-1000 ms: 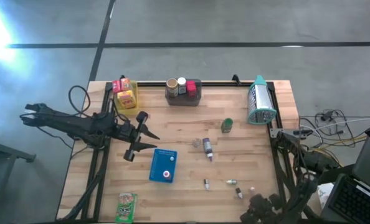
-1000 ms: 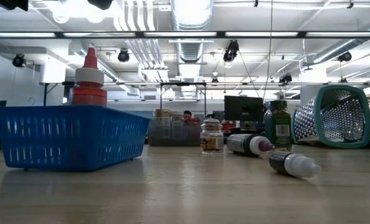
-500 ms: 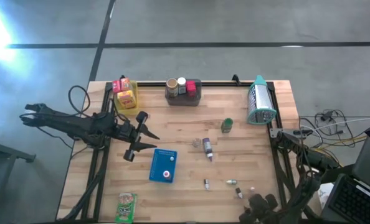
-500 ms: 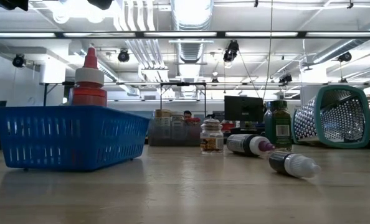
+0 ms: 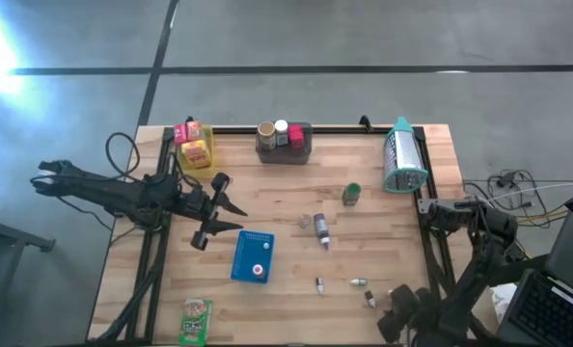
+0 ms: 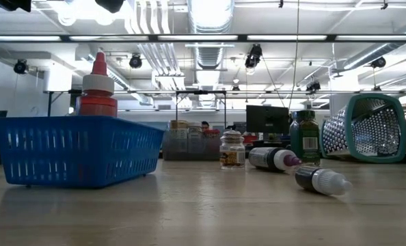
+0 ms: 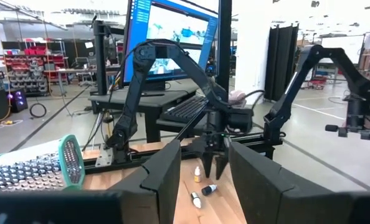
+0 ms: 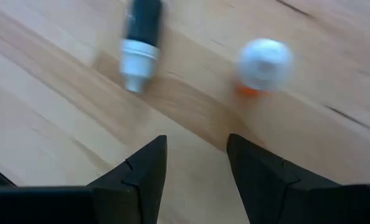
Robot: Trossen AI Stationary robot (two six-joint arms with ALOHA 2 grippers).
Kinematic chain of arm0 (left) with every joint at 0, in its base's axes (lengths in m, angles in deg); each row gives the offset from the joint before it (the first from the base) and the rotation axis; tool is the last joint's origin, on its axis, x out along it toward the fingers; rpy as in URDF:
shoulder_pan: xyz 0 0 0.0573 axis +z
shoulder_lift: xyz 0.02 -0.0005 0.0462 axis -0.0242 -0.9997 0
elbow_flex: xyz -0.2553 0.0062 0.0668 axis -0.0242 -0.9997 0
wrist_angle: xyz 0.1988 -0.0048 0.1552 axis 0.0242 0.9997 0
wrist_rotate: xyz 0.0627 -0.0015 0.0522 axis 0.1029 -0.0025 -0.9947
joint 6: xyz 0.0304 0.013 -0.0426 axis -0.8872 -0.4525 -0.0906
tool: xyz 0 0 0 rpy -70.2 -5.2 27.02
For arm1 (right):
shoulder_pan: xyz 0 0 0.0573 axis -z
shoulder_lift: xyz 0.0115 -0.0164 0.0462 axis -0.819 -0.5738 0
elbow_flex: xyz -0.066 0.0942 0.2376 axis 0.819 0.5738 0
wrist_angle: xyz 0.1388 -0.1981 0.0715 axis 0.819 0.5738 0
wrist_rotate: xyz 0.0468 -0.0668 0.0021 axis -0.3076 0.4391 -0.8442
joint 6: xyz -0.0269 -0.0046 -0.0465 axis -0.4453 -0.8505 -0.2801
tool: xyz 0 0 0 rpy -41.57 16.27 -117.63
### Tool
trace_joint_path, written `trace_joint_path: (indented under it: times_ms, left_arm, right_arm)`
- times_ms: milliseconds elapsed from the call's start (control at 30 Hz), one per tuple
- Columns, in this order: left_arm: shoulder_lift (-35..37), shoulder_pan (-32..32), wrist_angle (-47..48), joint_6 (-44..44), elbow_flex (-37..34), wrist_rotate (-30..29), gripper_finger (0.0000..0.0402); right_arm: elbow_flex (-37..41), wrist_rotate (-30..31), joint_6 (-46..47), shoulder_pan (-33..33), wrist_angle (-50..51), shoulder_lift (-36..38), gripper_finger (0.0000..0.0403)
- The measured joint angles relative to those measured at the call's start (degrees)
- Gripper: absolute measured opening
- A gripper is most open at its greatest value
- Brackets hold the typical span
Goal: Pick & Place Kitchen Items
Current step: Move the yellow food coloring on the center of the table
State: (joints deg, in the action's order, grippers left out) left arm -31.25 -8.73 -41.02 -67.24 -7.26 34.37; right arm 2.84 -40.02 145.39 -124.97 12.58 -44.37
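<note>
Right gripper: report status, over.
Right gripper open, empty, above wooden table. Small dark white-capped bottle lying ahead, untouched. Left gripper open, empty. Nothing in between.

The right gripper (image 5: 391, 310) has edged toward the small bottles (image 5: 369, 299).

Small dark bottles (image 5: 321, 229) lie tipped right of the blue tray (image 5: 253, 256); a green jar (image 5: 351, 195) stands upright beyond.
</note>
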Motion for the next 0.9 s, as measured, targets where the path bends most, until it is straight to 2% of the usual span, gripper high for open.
trace_joint_path:
  times_ms: [233, 367, 467, 667, 900]
  left_arm:
    - [0.0, 0.0, 0.0, 1.5, 0.0, 0.0, 0.0144]
    - [0.0, 0.0, 0.0, 1.5, 0.0, -0.2, 0.0144]
    - [0.0, 0.0, 0.0, 1.6, 0.0, -0.2, 0.0144]
    - [0.0, 0.0, 0.0, 0.2, 0.0, -0.3, 0.0144]
    - [0.0, 0.0, 0.0, 0.3, 0.0, -1.8, 0.0144]
  right_arm:
    - [7.4, -1.6, 0.0, -1.4, -2.6, 6.1, 0.0167]
    - [10.3, 0.5, -0.4, -1.5, -5.7, 7.0, 0.0180]
    - [10.8, 3.7, -1.7, -1.5, -7.0, 6.9, 0.0194]
    - [10.7, 5.4, -5.7, -1.5, -7.1, 5.6, 0.0215]
    - [10.7, 6.6, -7.0, -1.4, -5.8, 4.8, 0.0204]
